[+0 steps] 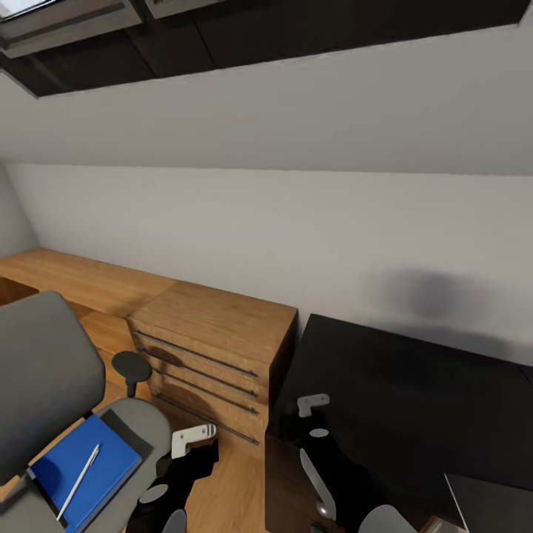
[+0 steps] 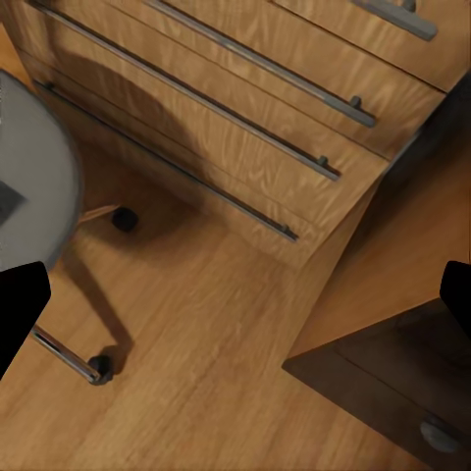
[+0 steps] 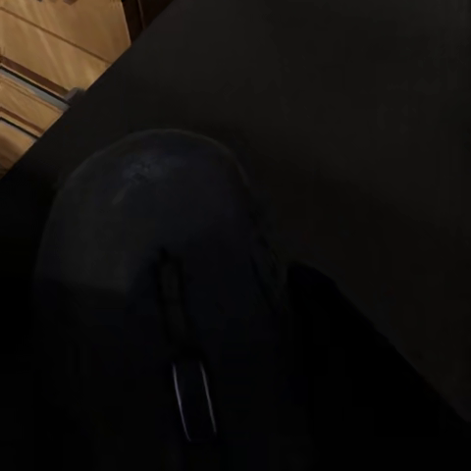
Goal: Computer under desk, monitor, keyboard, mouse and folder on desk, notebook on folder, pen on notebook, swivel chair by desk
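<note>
**Mouse close under your right wrist, left jaws spread over the floor**

Your right gripper (image 1: 314,414) hung over the near left corner of the black desk (image 1: 414,385). In the right wrist view the mouse (image 3: 167,294) sat very close to the camera, dark and rounded, with its scroll wheel showing, and the desk surface lay behind it. That view was too dark to make out the fingers, so you could not tell whether the jaws gripped the mouse or how far apart they stood.

Your left gripper (image 1: 194,438) hung between the swivel chair (image 1: 44,370) and the desk, above the wooden floor (image 2: 206,353). In the left wrist view its two dark fingertips (image 2: 20,314) sat at opposite edges of the picture, so the jaws stood wide apart with nothing between them.

The blue folder (image 1: 85,470) lay on the chair seat, with the pen (image 1: 80,480) resting across it. The light wooden drawer cabinet (image 1: 215,348) stood between the chair and the desk, against the grey wall. A corner of a grey object showed at the desk's near right edge; you could not tell what it was.
</note>
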